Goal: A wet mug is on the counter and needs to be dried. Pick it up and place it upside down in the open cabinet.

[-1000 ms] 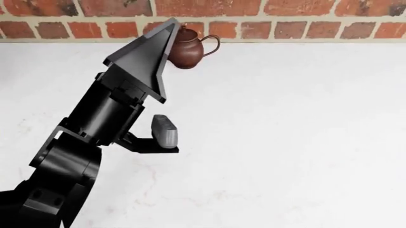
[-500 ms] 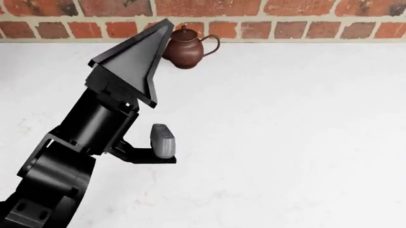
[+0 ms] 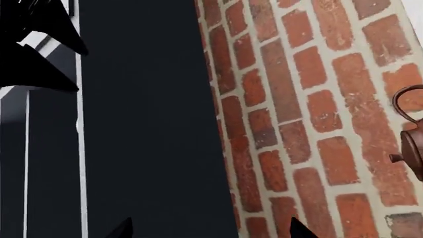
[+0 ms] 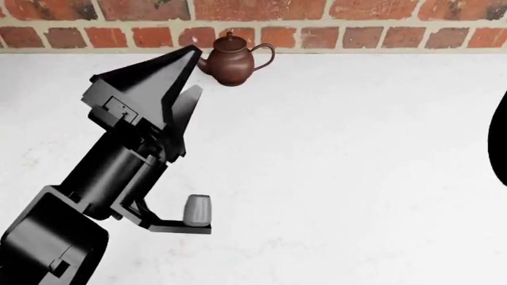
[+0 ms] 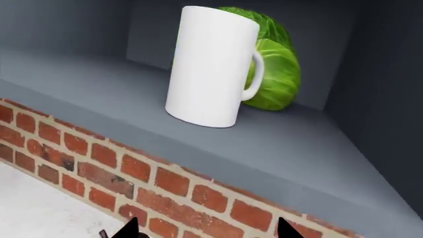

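Note:
The white mug (image 5: 213, 67) stands on the grey shelf of the open cabinet (image 5: 290, 148), handle toward a green cabbage; I cannot tell which end is up. My right gripper (image 5: 208, 229) is open and empty, below the shelf and apart from the mug, in front of the brick wall. My left gripper (image 4: 192, 71) is open and empty above the white counter (image 4: 357, 148), its tips near the brown teapot (image 4: 231, 59). In the left wrist view the left gripper (image 3: 211, 230) faces a dark cabinet panel and brick. The mug is out of the head view.
A green cabbage (image 5: 276, 69) lies behind the mug on the shelf. The brick wall (image 4: 380, 35) runs along the counter's back edge. The teapot also shows in the left wrist view (image 3: 413, 148). A dark part of the right arm (image 4: 500, 136) shows at the right edge.
My left arm has drawn back and to the left, uncovering the teapot. A dark part of the right arm has come into the head view at the right edge.

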